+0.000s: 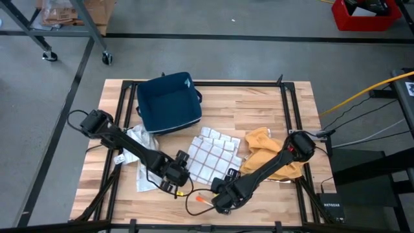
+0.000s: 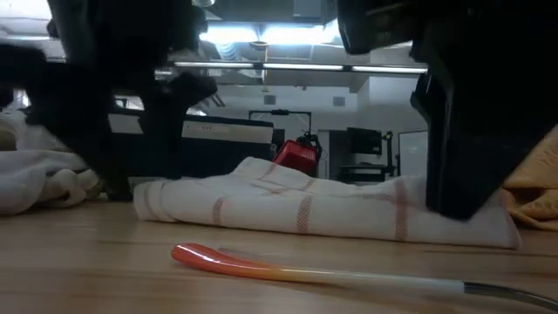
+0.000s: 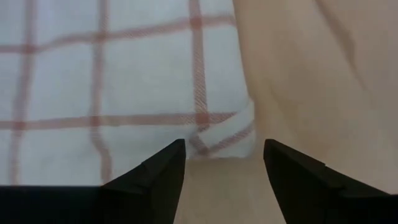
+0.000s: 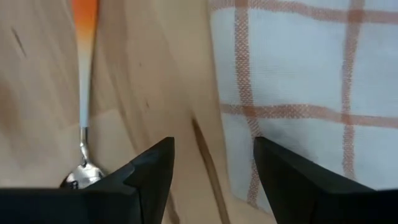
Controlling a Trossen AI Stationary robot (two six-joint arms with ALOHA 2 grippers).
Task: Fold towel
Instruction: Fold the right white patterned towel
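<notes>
A wooden worktable in a grey-floored workshop is carrying a half-folded checked towel between two robot grippers.

The red-and-white checked towel is lying flat but bunched at its far edge, so the folding is looking begun rather than finished; a clean final fold is, by judgement, yet to be made. The left gripper is hovering with its fingers partly open and holding nothing, one towel corner lying just ahead of its tips. The right gripper is also standing open and empty, the towel's edge just beside one finger. Counted: one checked towel, one crumpled white cloth behind the left gripper, one yellow cloth beside the right arm, one blue fabric bin, and one orange-handled spoon just beside the right gripper.
</notes>
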